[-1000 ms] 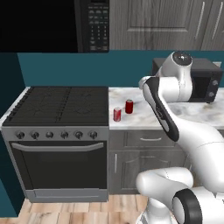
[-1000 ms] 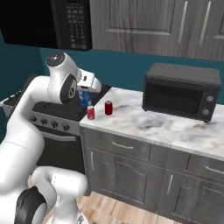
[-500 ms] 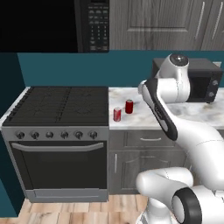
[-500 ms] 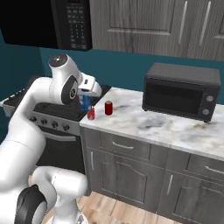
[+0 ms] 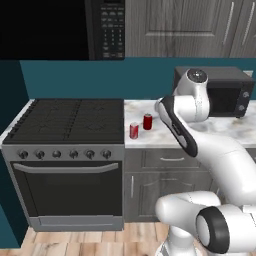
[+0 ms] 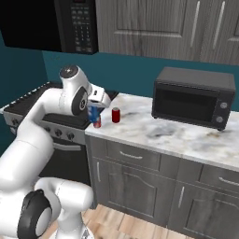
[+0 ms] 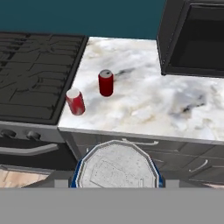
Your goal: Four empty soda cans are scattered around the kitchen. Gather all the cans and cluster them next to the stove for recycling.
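The blue can (image 7: 115, 165) is clamped in your gripper (image 6: 94, 112); in the hand view its silvery top sits at 6 o'clock, with the fingers themselves showing on either side of it, and in the right base view you can see the blue body hanging just above the counter's stove-side edge. Two red cans are already parked there: one (image 7: 75, 101) right at the counter edge next to the stove (image 7: 35, 74), the other (image 7: 106, 82) a bit further in, toward 1 o'clock from the first. If I were you, I'd aim for the bare marble (image 7: 144, 109) around 3 or 4 o'clock of that first can, close but not touching. Come down straight and slow, keep the can upright, and don't let go until the base is flat on the counter. Empty cans tip super easily, so watch you don't clip either red one on the way in or when backing out.
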You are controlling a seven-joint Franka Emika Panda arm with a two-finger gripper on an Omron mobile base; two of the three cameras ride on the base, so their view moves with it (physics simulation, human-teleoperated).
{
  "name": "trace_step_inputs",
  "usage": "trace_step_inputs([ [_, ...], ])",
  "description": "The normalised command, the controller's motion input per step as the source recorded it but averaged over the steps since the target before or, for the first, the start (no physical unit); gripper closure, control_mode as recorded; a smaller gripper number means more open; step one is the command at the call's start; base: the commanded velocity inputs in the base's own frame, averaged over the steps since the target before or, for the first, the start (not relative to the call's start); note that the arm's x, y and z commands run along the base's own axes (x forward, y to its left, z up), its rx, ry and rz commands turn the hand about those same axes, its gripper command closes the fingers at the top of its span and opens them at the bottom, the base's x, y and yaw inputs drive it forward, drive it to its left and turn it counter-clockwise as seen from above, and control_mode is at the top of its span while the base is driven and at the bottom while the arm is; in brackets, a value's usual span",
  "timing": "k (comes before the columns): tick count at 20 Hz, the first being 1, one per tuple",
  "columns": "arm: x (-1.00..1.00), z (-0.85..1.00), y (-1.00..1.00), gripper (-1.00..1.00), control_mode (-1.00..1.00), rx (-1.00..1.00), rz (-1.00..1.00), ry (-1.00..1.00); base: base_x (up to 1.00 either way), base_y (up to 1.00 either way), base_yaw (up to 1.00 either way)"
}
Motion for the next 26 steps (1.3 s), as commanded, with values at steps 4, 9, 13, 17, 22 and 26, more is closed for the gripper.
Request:
trace_step_inputs([
  [4, 0.30, -0.28, 0.00, 1.00, -1.00, 0.01, 0.00, 0.00, 0.00, 0.00, 0.00],
  [9, 0.11, -0.21, 0.00, 1.00, -1.00, 0.02, 0.00, 0.00, 0.00, 0.00, 0.00],
  [13, 0.03, -0.21, 0.00, 1.00, -1.00, 0.01, 0.00, 0.00, 0.00, 0.00, 0.00],
  [17, 0.12, -0.28, -0.01, 1.00, -1.00, 0.00, 0.00, -0.02, 0.00, 0.00, 0.00],
  [22, 0.18, -0.29, 0.00, 1.00, -1.00, 0.00, 0.00, -0.02, 0.00, 0.00, 0.00],
  [26, 0.25, -0.26, 0.00, 1.00, -1.00, 0.00, 0.00, -0.02, 0.00, 0.00, 0.00],
])
